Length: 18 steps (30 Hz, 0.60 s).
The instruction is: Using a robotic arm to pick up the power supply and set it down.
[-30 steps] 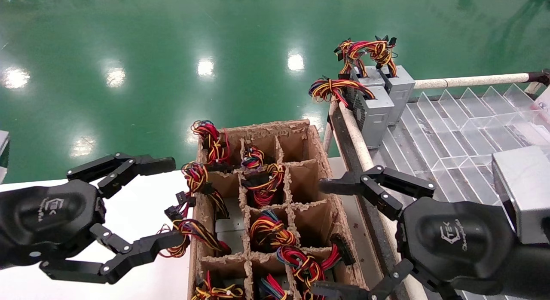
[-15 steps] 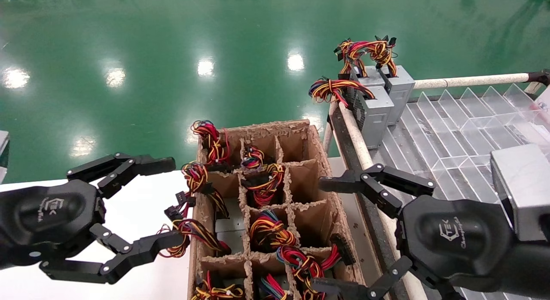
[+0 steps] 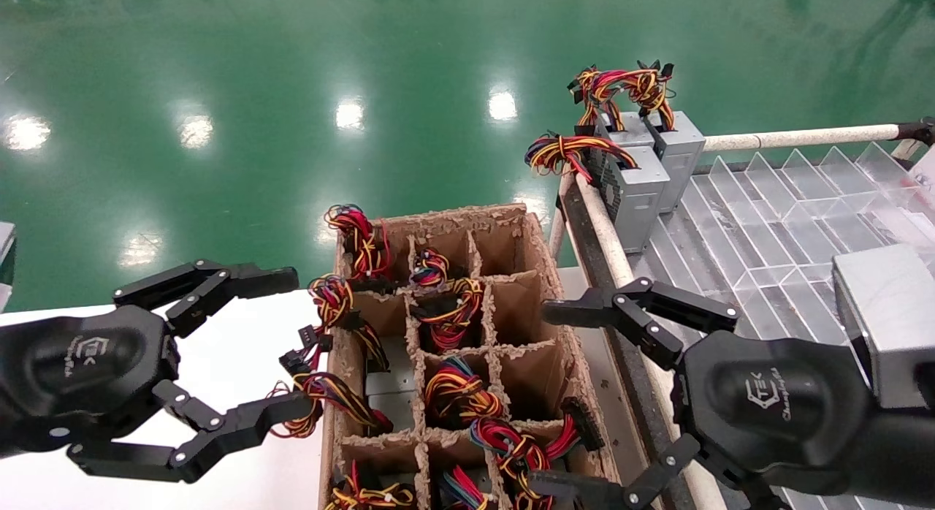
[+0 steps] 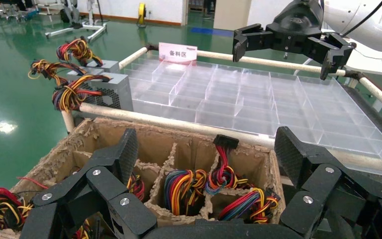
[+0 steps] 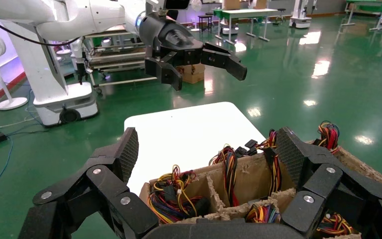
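- The right tool (image 3: 551, 400) is spread wide and holds nothing, hovering over the near right edge of the cardboard box (image 3: 438, 221).
- The power supply (image 3: 511, 444) sits in a near right cell of that box, below the spread fingers. Only its red, yellow and blue wire loop shows.
- The left tool (image 3: 291, 342), likewise spread, hangs over the white worktop (image 3: 241, 349) at the box's left side.
- Farther off, grey boxes with wires (image 3: 635, 192) stand at the far left corner of a clear divided tray (image 3: 789, 203).

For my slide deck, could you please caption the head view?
Both open hands, left hand and right hand, flank a cardboard crate of wired power supplies.
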{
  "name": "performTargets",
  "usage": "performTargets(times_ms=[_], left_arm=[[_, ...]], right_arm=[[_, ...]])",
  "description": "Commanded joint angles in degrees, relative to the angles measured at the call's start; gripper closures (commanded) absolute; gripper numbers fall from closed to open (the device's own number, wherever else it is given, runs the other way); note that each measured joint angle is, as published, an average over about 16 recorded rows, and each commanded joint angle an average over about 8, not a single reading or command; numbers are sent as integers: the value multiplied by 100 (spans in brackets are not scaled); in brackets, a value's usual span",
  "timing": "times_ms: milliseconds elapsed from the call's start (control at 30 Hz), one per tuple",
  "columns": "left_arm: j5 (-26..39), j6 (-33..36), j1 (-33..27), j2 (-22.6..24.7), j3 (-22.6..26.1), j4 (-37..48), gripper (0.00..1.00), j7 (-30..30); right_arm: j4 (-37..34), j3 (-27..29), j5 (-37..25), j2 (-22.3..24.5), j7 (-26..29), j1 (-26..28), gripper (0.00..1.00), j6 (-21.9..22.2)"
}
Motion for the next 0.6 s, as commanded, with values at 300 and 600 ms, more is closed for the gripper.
performTargets(times_ms=[300,600], left_arm=[[0,0,0,0,0,0,0,0],[0,0,0,0,0,0,1,0]], right_arm=[[-4,-1,-4,-2,-2,4,0,3],[-4,-1,-5,-2,-2,5,0,4]])
